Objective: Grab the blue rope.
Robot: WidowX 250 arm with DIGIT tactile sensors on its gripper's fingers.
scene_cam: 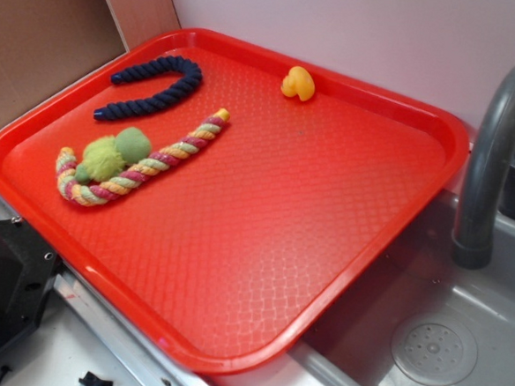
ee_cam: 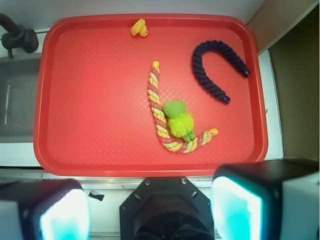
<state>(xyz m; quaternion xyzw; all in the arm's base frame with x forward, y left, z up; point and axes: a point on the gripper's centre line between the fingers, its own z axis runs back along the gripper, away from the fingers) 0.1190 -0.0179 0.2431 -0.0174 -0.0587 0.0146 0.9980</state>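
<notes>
The blue rope (scene_cam: 154,89) (ee_cam: 215,67), dark navy and bent in a hook, lies in the far left corner of the red tray (scene_cam: 322,277) (ee_cam: 90,125). In the wrist view it sits at the upper right. My gripper (ee_cam: 150,212) hangs high above the tray's near edge, open, with nothing between its two cyan pads (ee_cam: 235,210). It is far from the rope. The exterior view does not show the gripper.
A pink, yellow and green twisted rope (scene_cam: 140,171) (ee_cam: 160,110) lies beside the blue one, with a green fuzzy toy (scene_cam: 114,152) (ee_cam: 177,117) in its bend. A small yellow duck (scene_cam: 298,83) (ee_cam: 139,28) sits at the tray's far edge. A grey sink (scene_cam: 441,347) with a faucet (scene_cam: 495,148) is right of the tray.
</notes>
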